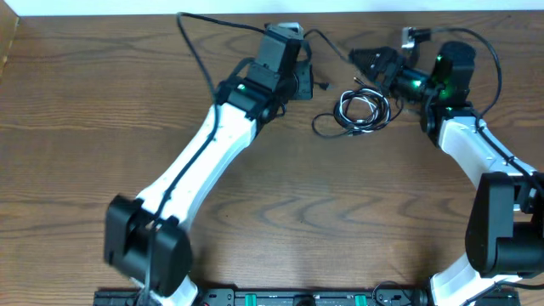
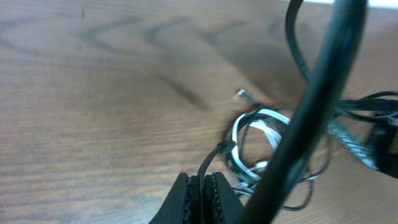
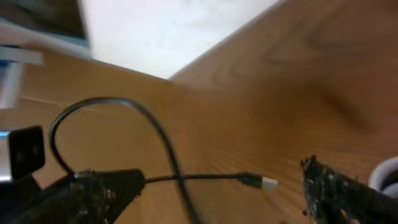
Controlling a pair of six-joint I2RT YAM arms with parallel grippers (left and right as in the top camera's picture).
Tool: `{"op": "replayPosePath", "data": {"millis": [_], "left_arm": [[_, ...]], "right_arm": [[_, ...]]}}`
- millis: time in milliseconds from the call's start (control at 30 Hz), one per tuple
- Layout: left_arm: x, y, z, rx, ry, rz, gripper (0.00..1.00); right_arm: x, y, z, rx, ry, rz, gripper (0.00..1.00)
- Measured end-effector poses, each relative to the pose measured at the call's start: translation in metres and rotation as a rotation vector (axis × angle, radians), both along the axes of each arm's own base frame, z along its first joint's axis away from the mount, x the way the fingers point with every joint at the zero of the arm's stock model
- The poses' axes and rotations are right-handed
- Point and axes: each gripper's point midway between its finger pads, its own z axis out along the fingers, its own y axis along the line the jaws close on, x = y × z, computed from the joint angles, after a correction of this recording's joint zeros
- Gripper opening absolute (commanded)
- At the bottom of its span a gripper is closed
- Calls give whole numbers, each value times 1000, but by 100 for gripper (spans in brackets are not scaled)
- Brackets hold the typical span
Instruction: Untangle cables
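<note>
Well above the wooden surface [image 1: 102, 127], the left pincer [image 2: 200, 190] is clamped fully shut on a thin black cable [image 2: 214, 155] that ends just ahead in a plug, with the coiled black-and-white cable bundle [image 1: 364, 110] beyond. The right pincer [image 3: 222, 186] gapes wide and empty, with the plug of the left pincer's cable in the air beyond its fingers. Pulling with the left pincer would move its own cable, not the coil.
</note>
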Motion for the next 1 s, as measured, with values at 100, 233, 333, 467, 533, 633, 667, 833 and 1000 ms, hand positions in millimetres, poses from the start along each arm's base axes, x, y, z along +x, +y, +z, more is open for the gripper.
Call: {"op": "replayPosePath", "data": {"millis": [100, 233, 333, 467, 533, 633, 667, 833, 1000], "left_arm": [[5, -2, -29, 37, 43, -3, 7], [12, -6, -48, 52, 53, -11, 7], [18, -9, -48, 42, 31, -11, 7], [20, -9, -46, 40, 21, -9, 8], [19, -8, -49, 50, 31, -8, 7], [17, -3, -56, 75, 52, -1, 7], [17, 0, -58, 83, 56, 6, 7], [20, 23, -65, 129, 83, 52, 7], [21, 56, -74, 166, 136, 113, 20]], "right_arm": [[-5, 0, -12, -50, 4, 22, 99], [-13, 8, -4, -71, -108, 116, 94], [-20, 13, 1, -59, -144, 169, 99], [-25, 11, -16, -75, -52, 161, 99], [-27, 5, -33, -118, 13, 129, 99], [-29, -4, -54, -201, 66, 88, 99], [-28, -6, -57, -219, 68, 77, 99], [-28, -8, -61, -245, 75, 72, 99], [-40, -11, -65, -283, 197, 91, 99]]}}
